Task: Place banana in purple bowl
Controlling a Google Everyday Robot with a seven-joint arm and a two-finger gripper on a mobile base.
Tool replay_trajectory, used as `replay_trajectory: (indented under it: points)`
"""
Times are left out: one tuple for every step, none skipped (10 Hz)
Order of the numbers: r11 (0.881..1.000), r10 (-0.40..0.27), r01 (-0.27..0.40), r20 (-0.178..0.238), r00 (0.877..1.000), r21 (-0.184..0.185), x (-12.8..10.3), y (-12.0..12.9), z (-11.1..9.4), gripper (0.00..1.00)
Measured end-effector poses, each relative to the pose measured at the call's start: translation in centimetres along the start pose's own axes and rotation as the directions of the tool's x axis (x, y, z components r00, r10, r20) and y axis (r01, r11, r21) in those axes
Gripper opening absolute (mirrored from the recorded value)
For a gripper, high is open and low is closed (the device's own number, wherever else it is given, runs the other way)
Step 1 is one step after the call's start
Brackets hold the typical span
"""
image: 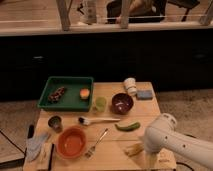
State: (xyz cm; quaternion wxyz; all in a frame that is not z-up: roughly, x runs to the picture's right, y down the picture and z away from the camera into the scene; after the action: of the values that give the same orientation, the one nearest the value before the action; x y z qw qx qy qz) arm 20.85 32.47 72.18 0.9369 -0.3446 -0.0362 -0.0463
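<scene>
pincer sits at the near right corner of the desk, under the white arm's round joint and mostly masked by it. jaws read as apart, nothing in them

banana lies flat on the desk near the front edge, just beside the pincer, not yet picked. purple bowl is further back, about mid-desk, empty

risks as i see them:
- banana is close to the front edge. a descent that lands off-centre could shove it toward the edge, or off, instead of straddling it
- arm body hides part of the banana from the camera, so the grasp point is poorly seen. likely outcome is a pinch at one tip and the fruit swinging or slipping on lift
- green vegetable lies right between banana and bowl, similar curved shape. a low carry would sweep it, and it's an easy wrong pick
- bowl looks small against the banana. released off-centre, it could bridge the rim and roll out, or tip the bowl
- orange bowl at front left is bigger and brighter, the obvious wrong drop target
- green cup stands just left of the purple bowl, white cup and blue sponge just behind it. overshooting the drop could knock them

i'd want a high lift and a release low over the bowl centre
</scene>
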Motion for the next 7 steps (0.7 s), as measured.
replay_trajectory:
  points:
    - [1.000,0.002,-0.002,0.000,1.000,-0.002,0.1,0.0,0.3,0.80]
    - [1.000,0.004,-0.004,0.000,1.000,-0.004,0.1,0.0,0.5,0.80]
    - [1.000,0.008,-0.008,0.001,1.000,-0.006,0.1,0.0,0.7,0.80]
    - [1.000,0.009,-0.009,0.001,1.000,-0.008,0.1,0.0,0.8,0.80]
    - [1.000,0.010,-0.010,0.001,1.000,-0.010,0.1,0.0,1.0,0.80]
    - [1.000,0.012,-0.012,0.001,1.000,-0.013,0.2,0.0,1.2,0.79]
    - [1.000,0.014,-0.014,0.001,1.000,-0.013,0.2,0.0,1.4,0.77]
